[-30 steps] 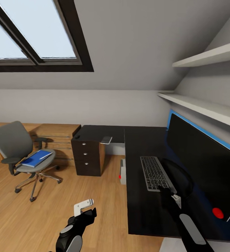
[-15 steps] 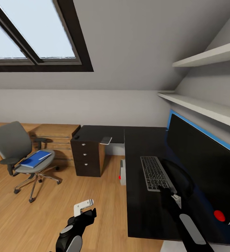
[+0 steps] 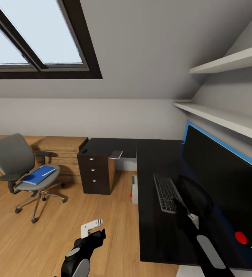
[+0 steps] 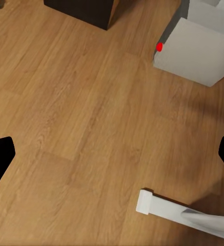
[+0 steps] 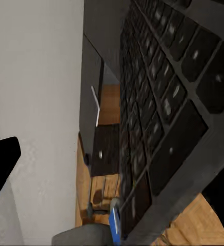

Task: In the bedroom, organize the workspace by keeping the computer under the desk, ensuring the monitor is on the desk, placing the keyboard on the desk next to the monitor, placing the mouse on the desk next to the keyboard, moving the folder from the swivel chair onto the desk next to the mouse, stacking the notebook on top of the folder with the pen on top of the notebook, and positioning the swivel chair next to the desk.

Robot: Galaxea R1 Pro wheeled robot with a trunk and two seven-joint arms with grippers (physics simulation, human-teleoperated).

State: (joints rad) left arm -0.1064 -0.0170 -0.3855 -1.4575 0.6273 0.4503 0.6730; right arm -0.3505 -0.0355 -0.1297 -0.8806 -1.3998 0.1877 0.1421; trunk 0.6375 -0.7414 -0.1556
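Fingers [image 5: 1, 164] have tipped keyboard [image 3: 166, 192] up (near end).

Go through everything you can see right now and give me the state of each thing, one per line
keyboard: on the desk, near end tilted up at the right pincer.
right pincer: at the keyboard's near edge; grip can't be confirmed.
left pincer: open, empty, above the floor.
folder: lying on the swivel chair seat.
swivel chair: upright, apart from the desk.
monitor: standing on the desk.
drawers: all shut.
computer: on the floor under the desk edge.
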